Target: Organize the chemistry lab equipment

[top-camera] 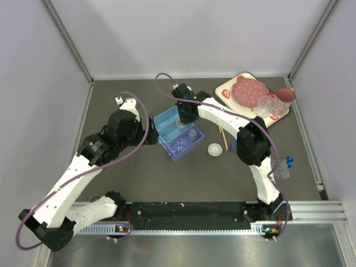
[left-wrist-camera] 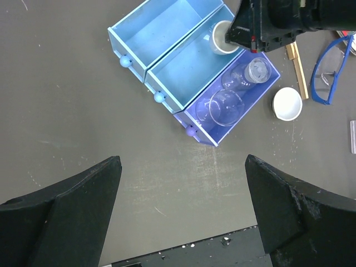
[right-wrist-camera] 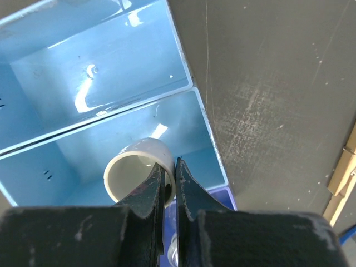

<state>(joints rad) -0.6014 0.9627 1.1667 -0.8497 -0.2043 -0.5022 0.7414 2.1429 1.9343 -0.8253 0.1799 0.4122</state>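
A small white round cup [right-wrist-camera: 135,168] is pinched by its rim in my right gripper [right-wrist-camera: 169,164], which holds it inside the middle light-blue drawer [right-wrist-camera: 194,128]. The cup [left-wrist-camera: 222,38] and the right gripper [left-wrist-camera: 278,22] also show in the left wrist view, and the gripper [top-camera: 183,118] in the top view. The purple-blue drawer [left-wrist-camera: 196,131] holds clear glass pieces [left-wrist-camera: 225,107]. A white round dish [top-camera: 214,149] lies on the table. Thin wooden tongs [top-camera: 221,135] lie beside it. Blue-capped tubes [top-camera: 287,163] lie at the right. My left gripper [left-wrist-camera: 182,162] is open and empty, near the drawers.
The far light-blue drawer [left-wrist-camera: 119,33] stands open with nothing in it. Blue safety glasses [left-wrist-camera: 330,61] lie right of the tongs. A strawberry-print tray [top-camera: 225,92] with a pink plate and glasses sits at the back right. Metal rails edge the table.
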